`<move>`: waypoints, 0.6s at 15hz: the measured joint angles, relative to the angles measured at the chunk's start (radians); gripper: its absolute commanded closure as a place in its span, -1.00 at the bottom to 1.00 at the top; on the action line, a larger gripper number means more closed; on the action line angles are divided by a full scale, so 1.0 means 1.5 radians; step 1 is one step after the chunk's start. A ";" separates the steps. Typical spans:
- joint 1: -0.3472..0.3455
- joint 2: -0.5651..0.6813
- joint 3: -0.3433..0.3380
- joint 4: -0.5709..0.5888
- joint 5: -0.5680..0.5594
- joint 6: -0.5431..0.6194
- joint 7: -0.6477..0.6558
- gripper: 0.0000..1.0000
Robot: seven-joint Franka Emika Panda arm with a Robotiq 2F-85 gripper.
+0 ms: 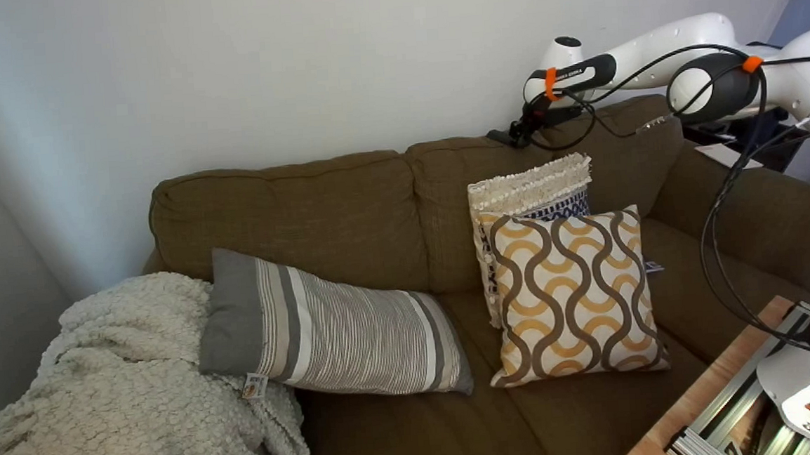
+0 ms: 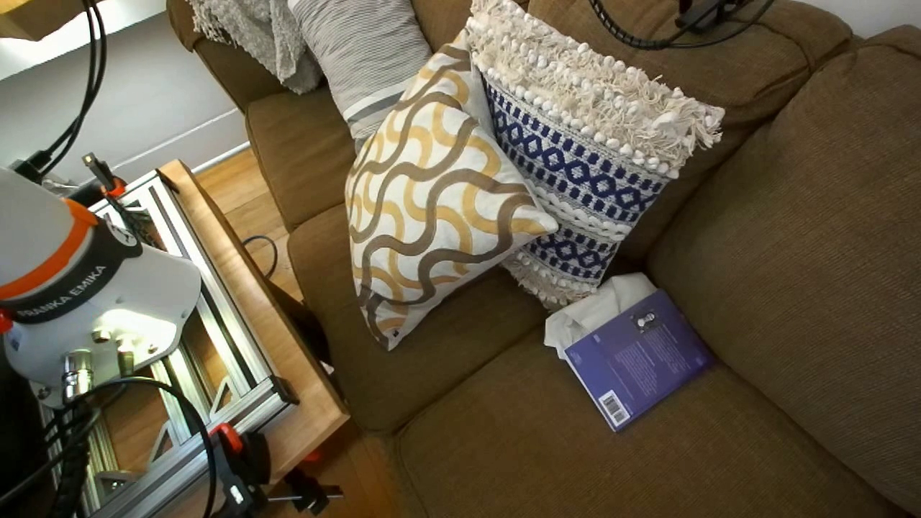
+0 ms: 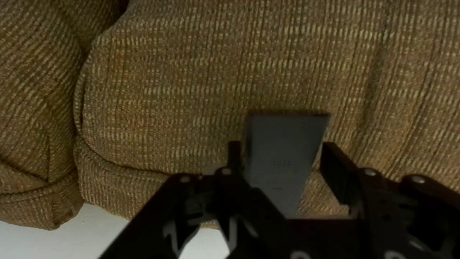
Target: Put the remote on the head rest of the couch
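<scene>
Seen from the wrist, the remote [image 3: 284,160] is a flat, straight-sided slab of dark slate grey, slightly out of focus against the ribbed olive-brown weave of the head rest of the couch [image 3: 161,136]. Its broad, smooth face is turned to the camera; small faint marks near the middle are too blurred to read, and a thin darker line runs along its square top end. The slab narrows downward, its lower end partly hidden by the black pincer [image 3: 281,146]. The pincer is opening, a finger along each long side, with the remote between them. Both are over the head rest, near its back edge, where pale wall [image 3: 86,225] begins; whether the remote touches the cloth cannot be told. In an exterior view, the pincer is at the couch's top edge, behind and above a fringed pillow [image 1: 529,183]; the remote is hard to pick out there.
</scene>
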 measured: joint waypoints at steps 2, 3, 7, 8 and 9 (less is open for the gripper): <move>0.001 0.006 0.000 0.018 -0.001 -0.005 0.000 -1.00; 0.003 0.005 0.000 0.024 -0.002 -0.005 -0.001 -1.00; 0.021 -0.049 -0.014 -0.014 -0.035 0.046 -0.021 -0.99; 0.024 -0.075 -0.018 -0.040 -0.045 0.059 -0.033 -1.00; 0.026 -0.100 -0.017 -0.067 -0.051 0.074 -0.052 -1.00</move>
